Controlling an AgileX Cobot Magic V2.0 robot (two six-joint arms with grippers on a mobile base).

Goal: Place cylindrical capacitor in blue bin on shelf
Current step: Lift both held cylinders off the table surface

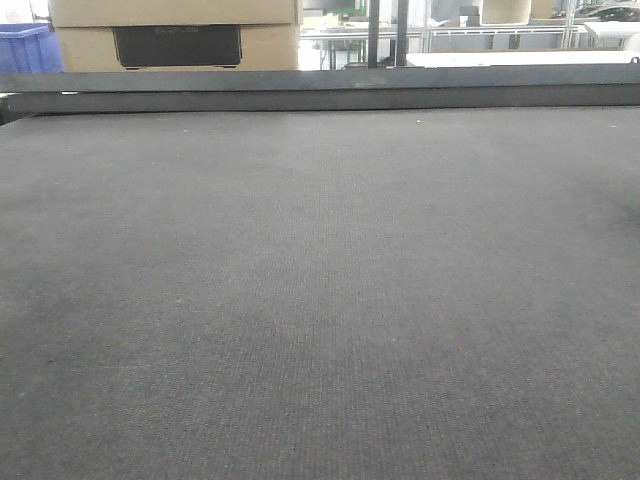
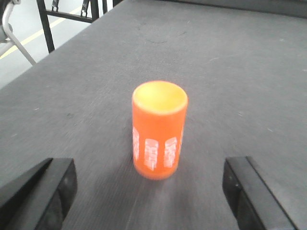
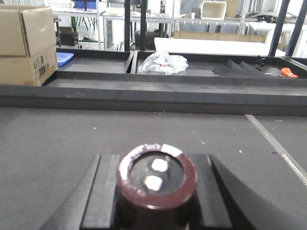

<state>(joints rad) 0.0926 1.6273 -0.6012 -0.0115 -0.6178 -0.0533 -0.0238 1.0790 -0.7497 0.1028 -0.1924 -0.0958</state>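
Observation:
The cylindrical capacitor (image 3: 157,178), dark brown-black with a pale rim and two bright terminals on top, stands upright between the black fingers (image 3: 103,191) of my right gripper (image 3: 157,196), which is shut on it just above the grey mat. A blue bin (image 1: 22,45) shows at the far top left of the front view, and I cannot tell what it stands on. Metal racking (image 3: 110,17) runs along the far background; the shelf is not clearly made out. My left gripper (image 2: 148,194) is open, its jaws wide apart, with an orange cylinder just ahead of them.
The orange cylinder (image 2: 159,129) with white print stands upright on the grey mat (image 1: 320,300). A raised dark rail (image 3: 153,93) crosses the table's far side. Beyond it lie cardboard boxes (image 3: 24,43), a flat blue lid (image 3: 64,58) and a crumpled plastic bag (image 3: 165,62).

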